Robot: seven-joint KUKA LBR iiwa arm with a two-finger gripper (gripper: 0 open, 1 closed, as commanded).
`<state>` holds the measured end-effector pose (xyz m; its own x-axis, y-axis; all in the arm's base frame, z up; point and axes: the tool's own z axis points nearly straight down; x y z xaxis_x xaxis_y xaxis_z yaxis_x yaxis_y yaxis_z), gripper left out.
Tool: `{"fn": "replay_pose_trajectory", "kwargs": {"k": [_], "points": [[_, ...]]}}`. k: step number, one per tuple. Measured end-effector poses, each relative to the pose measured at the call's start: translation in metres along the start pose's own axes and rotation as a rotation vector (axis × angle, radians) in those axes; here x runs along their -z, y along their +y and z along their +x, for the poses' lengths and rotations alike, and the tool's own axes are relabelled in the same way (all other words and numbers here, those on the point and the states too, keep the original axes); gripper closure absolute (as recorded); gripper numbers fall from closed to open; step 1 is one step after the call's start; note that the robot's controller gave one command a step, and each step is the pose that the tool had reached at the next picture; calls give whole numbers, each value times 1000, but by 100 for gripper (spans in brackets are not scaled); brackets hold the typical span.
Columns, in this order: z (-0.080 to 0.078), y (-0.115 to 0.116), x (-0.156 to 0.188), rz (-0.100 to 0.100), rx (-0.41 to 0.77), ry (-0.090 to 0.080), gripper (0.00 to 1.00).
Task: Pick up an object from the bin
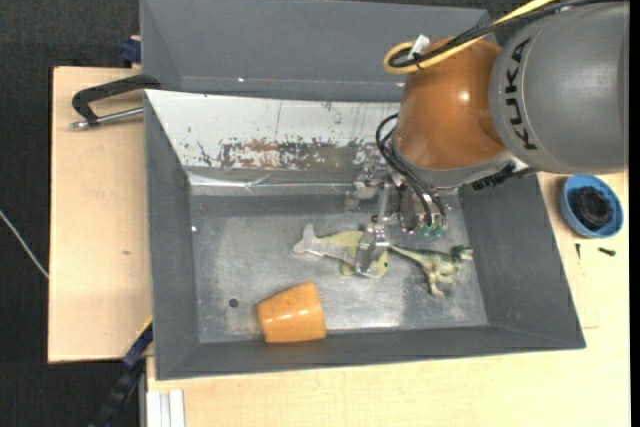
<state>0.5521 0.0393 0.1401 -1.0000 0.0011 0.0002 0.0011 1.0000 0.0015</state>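
you had the gripper (373, 253) low over the middle of the bin (168, 245), its tip down among two small flat toy figures on the floor. the pale grey figure (318, 243), shaped something like a fish or a little plane, lay toward the camera view's left of the gripper. its long axis ran almost straight across the bin, and its nearer end was at or just under the tip. the olive-yellow figure (438, 267) lay on the other side, toward the right wall, slanting down toward the front.

so the gripper stood between the two, at the end of the pale figure rather than over its middle. whether the gripper was open or closed you could not tell, because the tip merged with the toys and the arm's own parts, and nothing could be seen held in it.

the orange cup-shaped thing (292, 313) lay on its side well apart, near the front wall and to the view's left. it looked out of play.

to my eye the pick turned on that sideways offset. a grasp of the pale figure would have wanted the gripper shifted along its long axis toward the view's left, closing across its narrow width.
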Motion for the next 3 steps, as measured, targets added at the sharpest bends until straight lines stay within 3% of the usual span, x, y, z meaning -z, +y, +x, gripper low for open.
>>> {"fn": "replay_pose_trajectory", "kwargs": {"k": [1, 2, 3], "points": [[27, -4, -67, -1, -206, -5, 0], [26, -4, -65, -1, -206, -7, 100], [25, -2, 80, 1, 288, -12, 100]]}}
